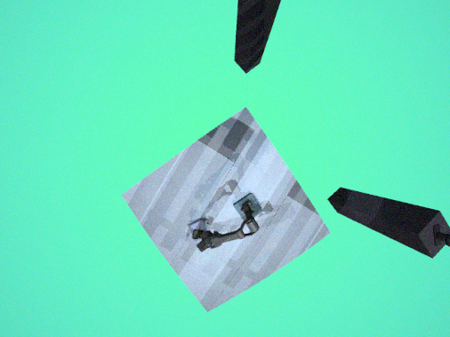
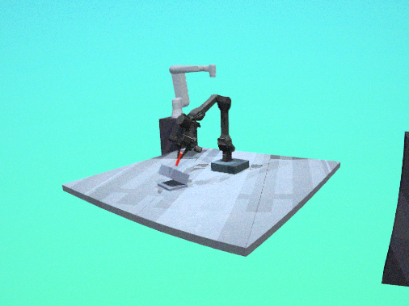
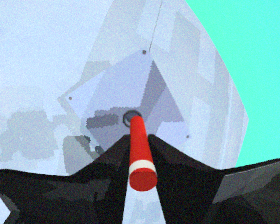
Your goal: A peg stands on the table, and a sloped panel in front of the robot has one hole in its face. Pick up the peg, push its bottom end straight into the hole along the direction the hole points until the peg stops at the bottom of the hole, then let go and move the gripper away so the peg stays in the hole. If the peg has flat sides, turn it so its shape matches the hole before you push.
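Note:
The round red peg [image 2: 179, 159] [image 3: 139, 147] has a white band near its top end. My gripper [image 2: 181, 152] [image 3: 139, 139] is shut on the peg and holds it tilted over the sloped panel. The pale panel [image 2: 174, 174] [image 3: 117, 90] stands on a base plate. In the wrist view the peg's lower end overlaps the right part of the dark-rimmed round hole [image 3: 126, 119]. In the exterior view that end meets the panel's upper edge. Whether the tip is inside the hole or just above it cannot be told.
The arm's dark base block [image 1: 253, 199] [image 2: 230, 166] stands on the pale striped table [image 1: 196, 283] [image 2: 226, 220]. A white robot arm [image 2: 180, 89] stands on a dark pedestal [image 2: 166, 136] beyond the table. Dark pedestals [image 1: 255, 25] [image 1: 387, 218] also show in the top view.

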Robot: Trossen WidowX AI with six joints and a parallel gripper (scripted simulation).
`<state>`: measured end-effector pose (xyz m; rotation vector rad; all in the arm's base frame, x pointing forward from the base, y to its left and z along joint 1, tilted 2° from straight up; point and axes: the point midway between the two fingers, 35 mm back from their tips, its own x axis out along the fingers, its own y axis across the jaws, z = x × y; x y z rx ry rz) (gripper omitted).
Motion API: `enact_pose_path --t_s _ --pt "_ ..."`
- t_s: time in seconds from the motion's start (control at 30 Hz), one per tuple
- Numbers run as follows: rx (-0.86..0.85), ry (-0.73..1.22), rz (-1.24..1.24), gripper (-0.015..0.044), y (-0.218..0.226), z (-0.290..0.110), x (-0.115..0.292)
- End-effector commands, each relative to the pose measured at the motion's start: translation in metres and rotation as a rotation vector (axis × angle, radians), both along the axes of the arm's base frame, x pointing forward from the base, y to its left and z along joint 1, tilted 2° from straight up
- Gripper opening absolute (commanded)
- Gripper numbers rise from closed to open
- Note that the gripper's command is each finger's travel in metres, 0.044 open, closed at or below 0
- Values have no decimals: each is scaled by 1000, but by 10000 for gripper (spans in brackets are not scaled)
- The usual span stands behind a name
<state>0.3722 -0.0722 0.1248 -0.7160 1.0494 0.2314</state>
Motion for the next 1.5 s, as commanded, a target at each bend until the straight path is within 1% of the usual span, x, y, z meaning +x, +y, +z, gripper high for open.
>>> enact_pose_path --t_s 0.0,0.37,0.6,1.47 --pt "0 12 0 0 -1 -8 1" --pt "0 12 0 0 -2 -16 2" --pt "0 -1 -3 0 -2 -10 4" --pt "0 -1 -3 0 -1 -12 -2"
